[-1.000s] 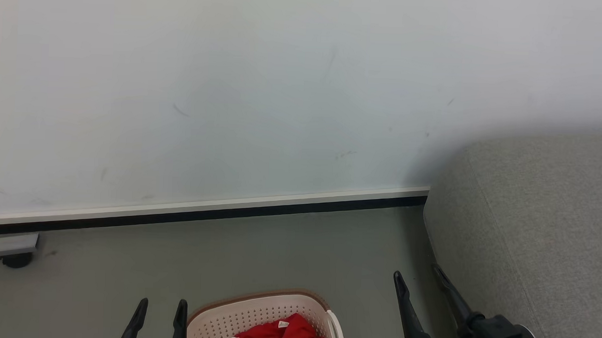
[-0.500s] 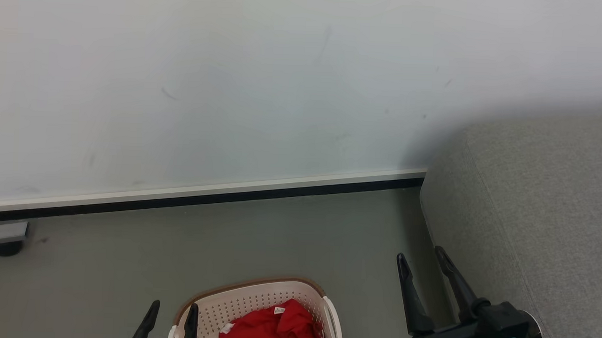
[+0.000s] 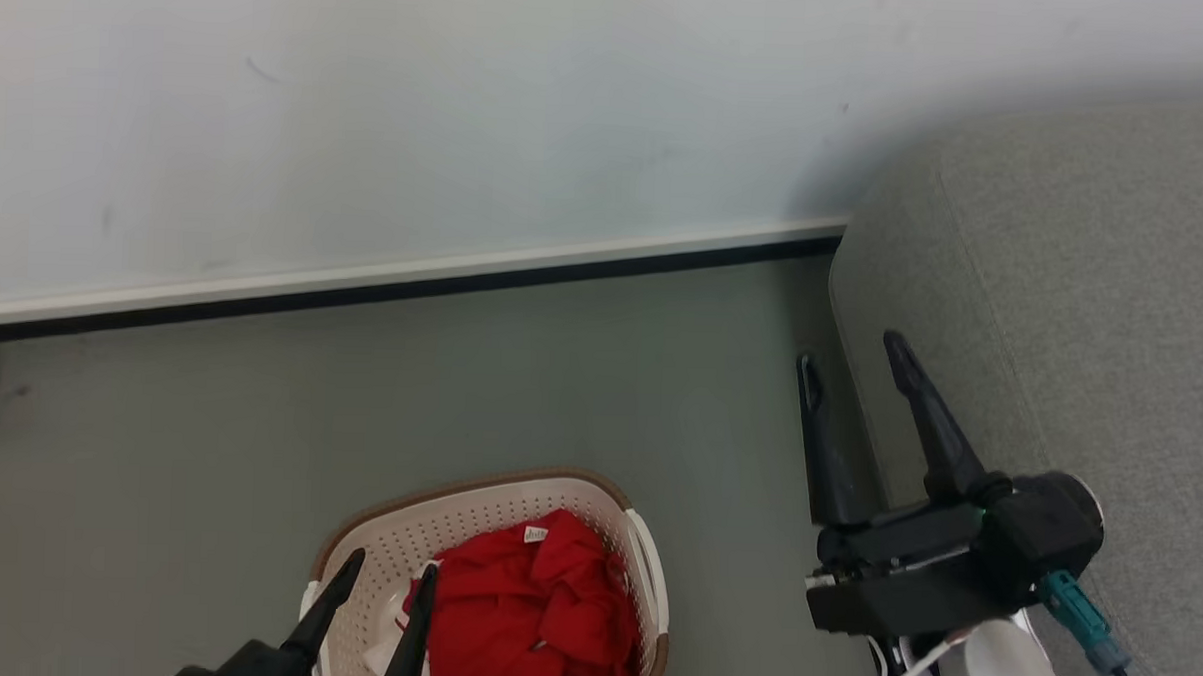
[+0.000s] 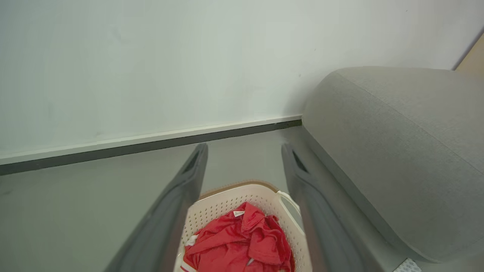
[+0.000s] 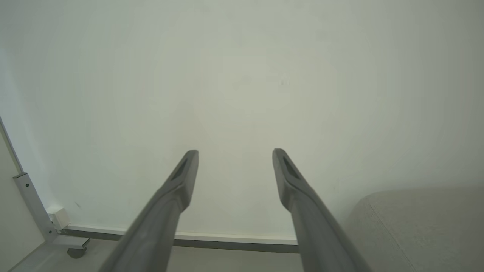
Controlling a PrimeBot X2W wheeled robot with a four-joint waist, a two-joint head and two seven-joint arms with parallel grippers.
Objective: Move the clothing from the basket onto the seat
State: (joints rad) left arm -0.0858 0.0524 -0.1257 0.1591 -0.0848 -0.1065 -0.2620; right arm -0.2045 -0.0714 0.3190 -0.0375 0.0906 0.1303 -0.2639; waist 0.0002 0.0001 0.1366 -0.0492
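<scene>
Hovering left gripper (image 3: 394,561): your two dark fingers are spread apart with nothing between them, poised over the left side of the basket. The inner fingertip sits right at the edge of the red heap, and I can't tell whether it's touching.
Right gripper (image 3: 851,352): also spread wide and empty. It's held up beside the seat's rounded edge, one finger seen against the floor and the other against grey fabric. I'd say it's still moving to leave your left arm a clear lane.
Red clothing (image 3: 532,606): one crumpled bundle lying in the basket, filling the middle and the side toward the seat. A small white label shows at its top fold and a bit of white trim peeks out at the left.
Basket (image 3: 476,479): cream, full of holes and brown-rimmed, standing on the grey floor (image 3: 258,436). Its white handle faces the seat, with a strip of floor between them.
Seat (image 3: 1063,294): big grey upholstery to the right, backed against the white wall (image 3: 470,93). What shows of its top is bare.
Step in hand: this reads as the approach for the first grab, and nothing has reached the seat yet.
Next move: come down and pinch a high fold near that label, then lift well clear of the rim, because loose cloth will trail.
Watch out: a fingertip could snag the holed wall, and a light basket may drag along.
</scene>
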